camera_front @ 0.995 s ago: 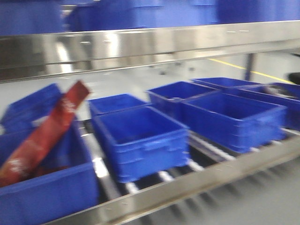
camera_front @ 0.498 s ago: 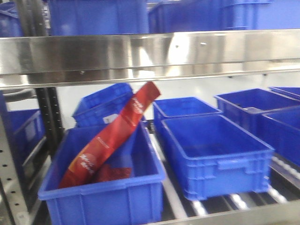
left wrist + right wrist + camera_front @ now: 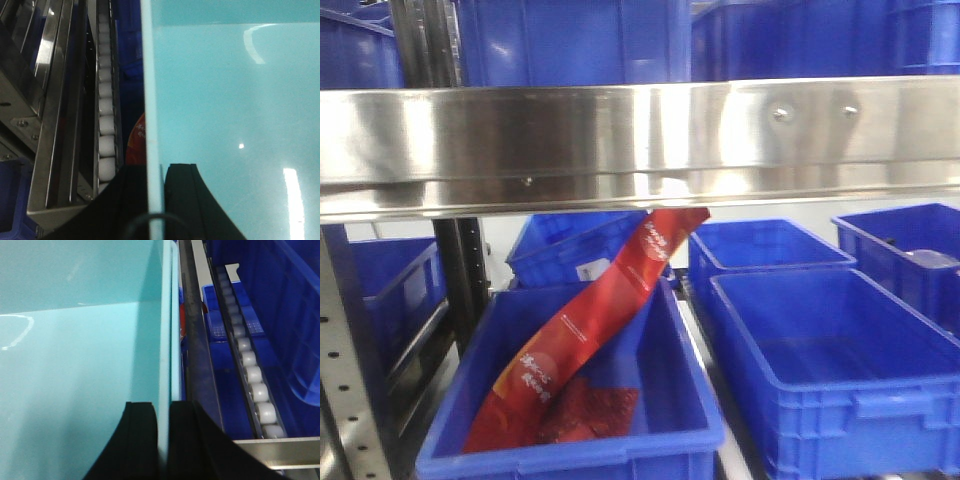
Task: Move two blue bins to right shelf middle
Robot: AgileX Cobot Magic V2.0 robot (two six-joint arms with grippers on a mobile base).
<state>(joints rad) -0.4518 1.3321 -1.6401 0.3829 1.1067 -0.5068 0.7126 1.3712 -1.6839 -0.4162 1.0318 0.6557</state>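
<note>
Neither gripper shows in the front view. In the left wrist view my left gripper is shut on the thin upright wall of a bin whose inside looks pale turquoise. My right gripper is shut the same way on the opposite wall of that bin. On the roller shelf ahead stand several blue bins. The nearest one holds a long red packet leaning up and out. An empty blue bin stands to its right.
A wide steel shelf rail crosses the front view, with more blue bins on the level above. A perforated steel post stands at the left with another blue bin behind it. White rollers run beside each wrist.
In the front view the shelf has slid to the right and come closer. The bin with the red packet went from the left edge to the centre. The blur is gone.
</note>
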